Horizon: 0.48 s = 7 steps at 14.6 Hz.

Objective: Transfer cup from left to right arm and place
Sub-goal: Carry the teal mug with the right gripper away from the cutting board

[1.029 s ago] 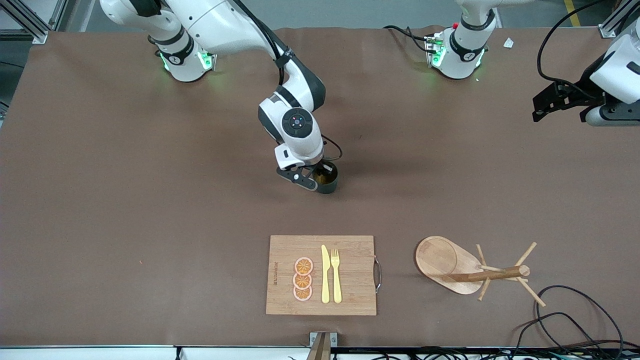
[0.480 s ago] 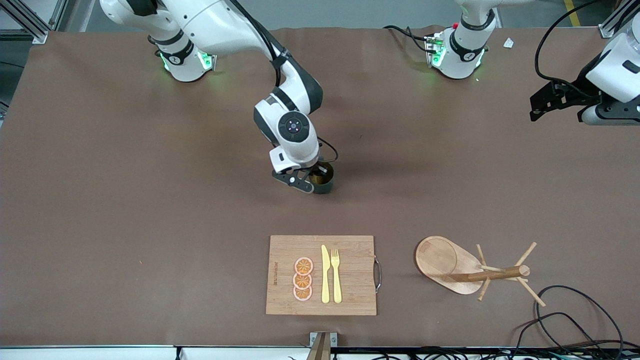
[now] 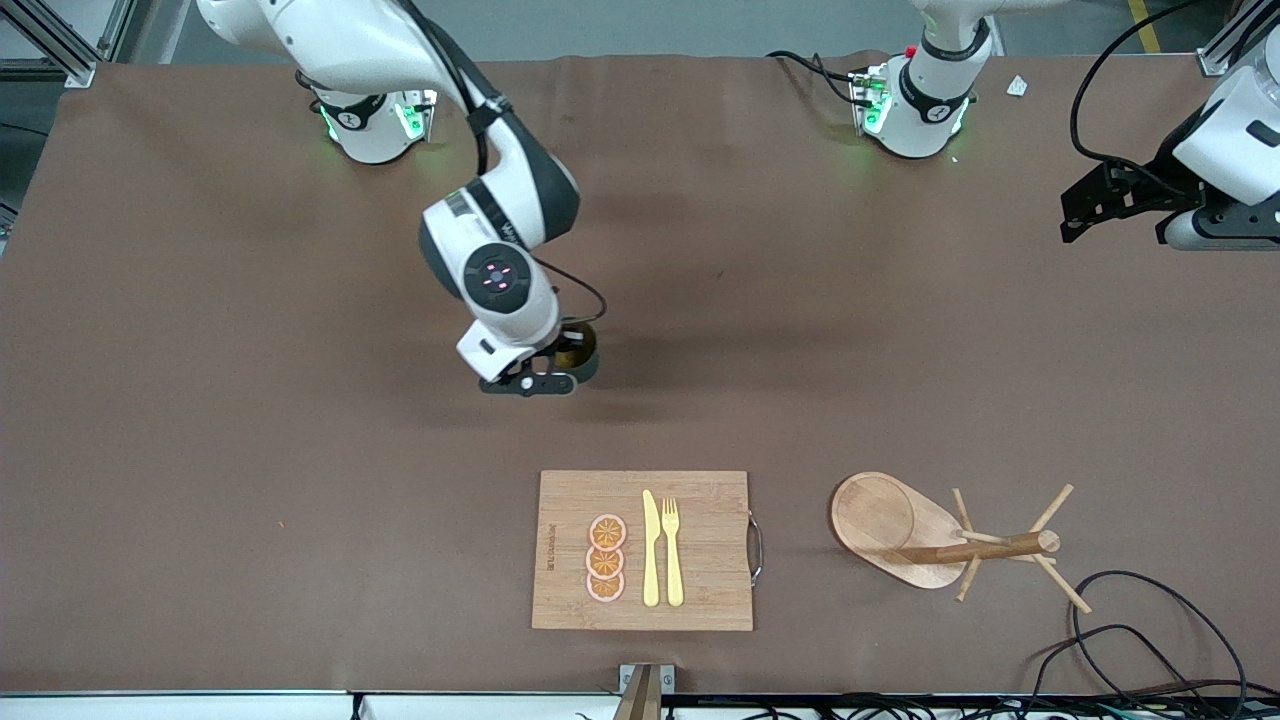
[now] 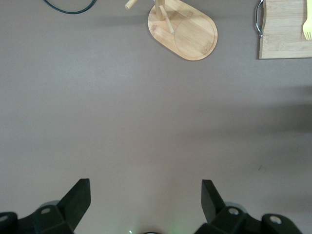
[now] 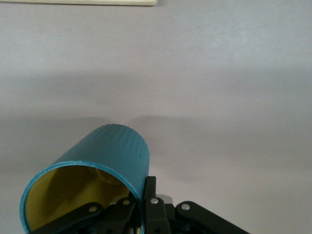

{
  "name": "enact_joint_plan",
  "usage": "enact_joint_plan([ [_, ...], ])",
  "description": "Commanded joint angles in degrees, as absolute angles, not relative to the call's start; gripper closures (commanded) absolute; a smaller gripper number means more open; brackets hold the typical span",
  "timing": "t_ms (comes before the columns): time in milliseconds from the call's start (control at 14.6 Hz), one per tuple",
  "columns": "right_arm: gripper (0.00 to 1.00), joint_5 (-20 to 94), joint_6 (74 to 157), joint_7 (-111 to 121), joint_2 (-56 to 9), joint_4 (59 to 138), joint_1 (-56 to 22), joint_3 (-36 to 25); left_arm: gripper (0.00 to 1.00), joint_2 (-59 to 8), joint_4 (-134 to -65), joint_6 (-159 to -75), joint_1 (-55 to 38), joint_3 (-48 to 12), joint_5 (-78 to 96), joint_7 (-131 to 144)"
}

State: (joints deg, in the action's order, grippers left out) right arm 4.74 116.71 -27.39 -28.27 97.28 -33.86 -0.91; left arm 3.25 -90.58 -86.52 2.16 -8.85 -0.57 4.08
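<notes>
One right gripper (image 3: 545,381) pinching the rim of one cup (image 3: 578,352) up over the middle of the table (image 3: 200,400), one board (image 3: 700,590) by the near edge with three orange slices (image 3: 606,558), one knife (image 3: 650,548), one fork (image 3: 672,550), one wooden rack (image 3: 940,540), one left gripper (image 3: 1085,205) waiting wide open over the table's end.

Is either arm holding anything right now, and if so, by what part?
The right end effector is shut on the cup, pinching its rim wall, one finger inside. The left end effector waits open, holding nothing.
</notes>
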Motion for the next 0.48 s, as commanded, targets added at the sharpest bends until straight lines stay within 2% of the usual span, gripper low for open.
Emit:
enact_joint_plan([
  [0,1.00,4.0,116.3,-13.9,-20.3,105.2,-28.0,0.0,0.00,4.0,-91.0,-86.9,2.4,-9.0,-0.4,4.2],
  [412,1.00,-0.8,118.1,3.7,-8.3,120.2,-18.7,0.0,0.00,4.0,-91.1,-86.9,2.5,-8.8,-0.5,4.2],
])
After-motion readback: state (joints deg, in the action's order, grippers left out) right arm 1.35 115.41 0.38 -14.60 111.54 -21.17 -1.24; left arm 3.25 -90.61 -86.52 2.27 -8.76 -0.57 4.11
